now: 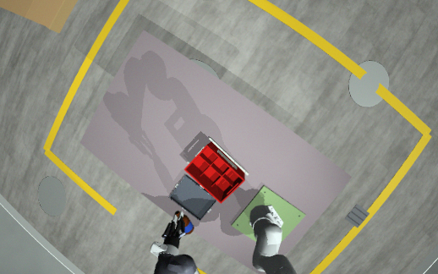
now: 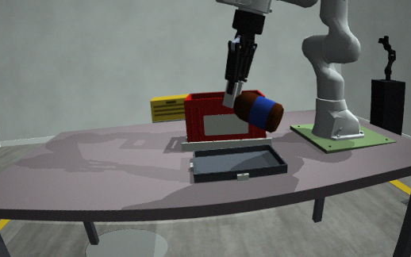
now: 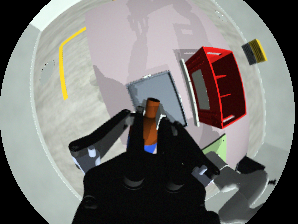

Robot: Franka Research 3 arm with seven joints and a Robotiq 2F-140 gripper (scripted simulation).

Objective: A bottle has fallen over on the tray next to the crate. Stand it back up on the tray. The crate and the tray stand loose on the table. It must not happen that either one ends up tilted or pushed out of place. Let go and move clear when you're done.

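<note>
Brown bottle (image 1: 188, 227) (image 2: 259, 111) (image 3: 150, 131), blue-banded, aloft near the tray (image 1: 192, 197) (image 2: 240, 177) (image 3: 175, 102) — tipped, neck pinched in the jaws of the gripper (image 1: 179, 216) (image 2: 232, 95) (image 3: 151, 107). Neck grip presumably leaves the base free to land first — needs turning upright, then lowering; heavy body could swing.

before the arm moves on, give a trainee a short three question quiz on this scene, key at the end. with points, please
1. True or false: the brown bottle with a blue band (image 1: 188, 227) (image 2: 263, 113) (image 3: 150, 148) is standing in the shallow dark grey tray (image 1: 192, 198) (image 2: 239, 160) (image 3: 159, 90).
2. Which is taller, the tray or the red compartmented crate (image 1: 215, 172) (image 2: 197, 124) (image 3: 232, 90)?
A) the tray
B) the crate
C) both equal
3. Fill in the blank: the robot's white and grey arm is mounted on a flat ____ plate (image 1: 290, 215) (image 2: 328, 146) (image 3: 217, 147).

Key: 1. false; 2. B; 3. green
</note>
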